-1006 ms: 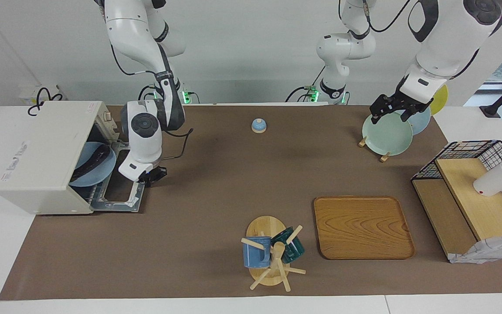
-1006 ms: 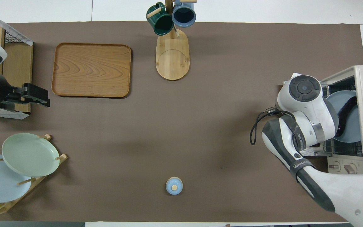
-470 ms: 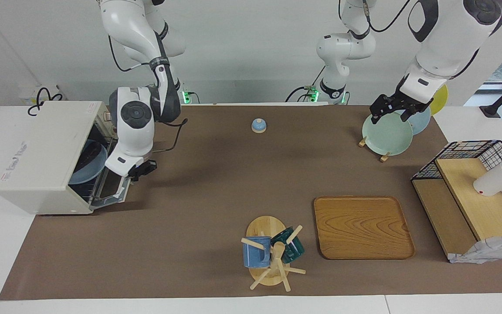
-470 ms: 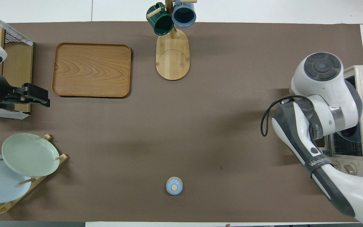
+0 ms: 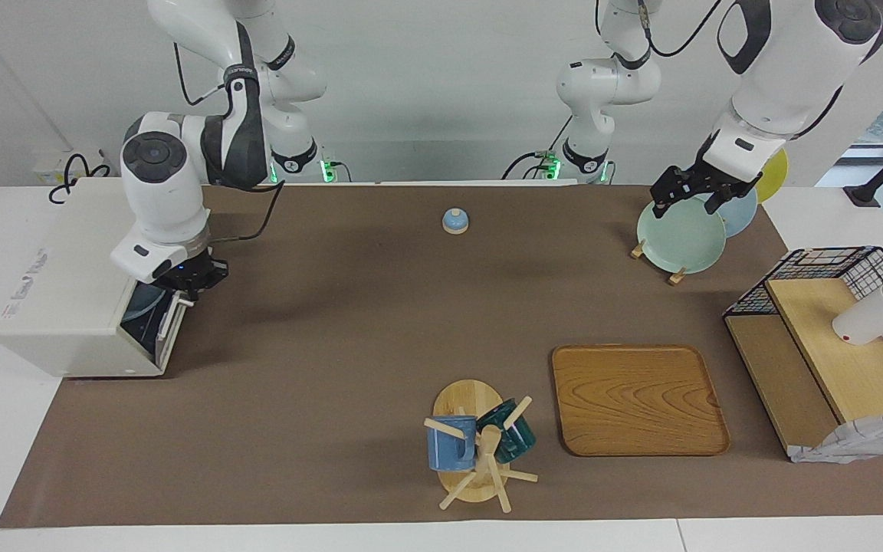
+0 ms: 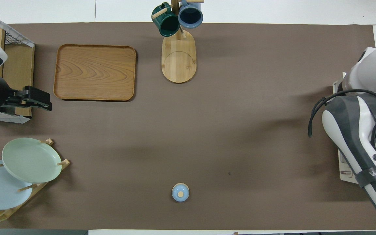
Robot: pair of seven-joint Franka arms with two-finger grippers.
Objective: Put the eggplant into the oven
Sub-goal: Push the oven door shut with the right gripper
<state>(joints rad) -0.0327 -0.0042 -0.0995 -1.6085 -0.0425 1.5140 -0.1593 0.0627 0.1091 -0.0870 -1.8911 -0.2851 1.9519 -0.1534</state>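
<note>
The right hand presses at the top edge of the door of the oven, which stands nearly upright with only a narrow gap left; whether its fingers are spread or closed cannot be told. Inside, a blue plate shows through the gap. The eggplant cannot be made out there and lies nowhere on the worktop, so it is presumably inside, on the plate. To finish well, the push should stay square to the door and gentle, so the light oven does not slide. The left hand waits near the plate rack, fingers apart and empty.
</note>
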